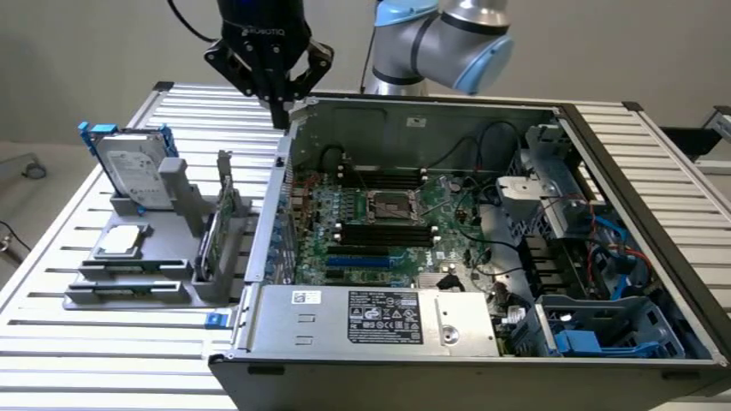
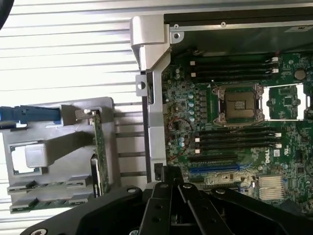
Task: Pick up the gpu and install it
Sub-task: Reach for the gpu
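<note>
worktop [image 1: 80, 360]: gpu [image 1: 217, 235] stood on edge in grey holder [image 1: 126, 295], just beside open PC case [image 1: 457, 370]; not yet picked | hand [image 1: 279, 111]: empty, fingers pressed together, held above case's far corner, apart fr. gpu | step: judged pre-pick approach | nxt move req.: fingers to be parted, lined up w/ card's top edge

1. The gripper [image 2: 173, 188] hangs with its black fingers pressed together, just above the metal side wall [image 2: 152, 98] of the open computer case.
2. Inside the case lies the green motherboard [image 2: 181, 98]. A bare processor socket [image 2: 239, 104] sits between rows of black memory slots [image 2: 230, 63], and a blue slot [image 2: 215, 169] is near the fingers.
3. Outside that wall, on the slatted table [image 2: 63, 58], a grey rack [image 2: 58, 166] holds several things. The graphics card [image 2: 99, 142] stands on edge, untouched. There is also a blue-framed drive [image 2: 29, 115] and a small square chip [image 2: 34, 155].
</note>
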{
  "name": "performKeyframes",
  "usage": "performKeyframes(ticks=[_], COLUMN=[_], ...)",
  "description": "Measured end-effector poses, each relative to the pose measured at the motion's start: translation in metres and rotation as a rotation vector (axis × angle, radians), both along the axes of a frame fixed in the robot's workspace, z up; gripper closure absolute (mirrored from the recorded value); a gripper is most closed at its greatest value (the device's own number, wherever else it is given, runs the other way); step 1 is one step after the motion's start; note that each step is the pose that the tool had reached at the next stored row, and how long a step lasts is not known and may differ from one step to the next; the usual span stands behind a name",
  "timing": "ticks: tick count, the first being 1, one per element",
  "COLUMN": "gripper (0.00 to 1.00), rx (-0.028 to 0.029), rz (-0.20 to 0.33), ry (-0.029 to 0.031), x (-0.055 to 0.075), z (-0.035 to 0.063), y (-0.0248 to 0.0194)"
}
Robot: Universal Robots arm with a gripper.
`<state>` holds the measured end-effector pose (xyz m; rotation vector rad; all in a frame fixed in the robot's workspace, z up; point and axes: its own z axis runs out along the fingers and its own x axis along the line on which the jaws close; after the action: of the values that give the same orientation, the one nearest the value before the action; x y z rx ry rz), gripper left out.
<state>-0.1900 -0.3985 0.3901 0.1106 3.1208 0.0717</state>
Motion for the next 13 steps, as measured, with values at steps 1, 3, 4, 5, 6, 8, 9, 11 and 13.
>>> performKeyframes(ticks=[1, 3, 4, 5, 6, 8, 9, 11, 13], gripper=[0.89, 0.89, 0.89, 0.89, 0.89, 0.89, 0.89, 0.89, 0.89], rx=[-0.0007, -0.0020, -0.0026, -0.0032, -0.0039, -0.0052, -0.0060, -0.0080, -0.0105], rz=[0.000, 0.000, 0.000, 0.000, 0.000, 0.000, 0.000, 0.000, 0.000], ry=[0.0010, 0.0034, 0.0047, 0.0061, 0.0077, 0.0108, 0.0126, 0.0165, 0.0205], x=[-0.004, -0.014, -0.018, -0.023, -0.027, -0.037, -0.041, -0.050, -0.058], z=[-0.0005, -0.0016, -0.0022, -0.0027, -0.0033, -0.0043, -0.0048, -0.0056, -0.0063], y=[0.0001, 0.0002, 0.0003, 0.0003, 0.0004, 0.0005, 0.0005, 0.0006, 0.0007])
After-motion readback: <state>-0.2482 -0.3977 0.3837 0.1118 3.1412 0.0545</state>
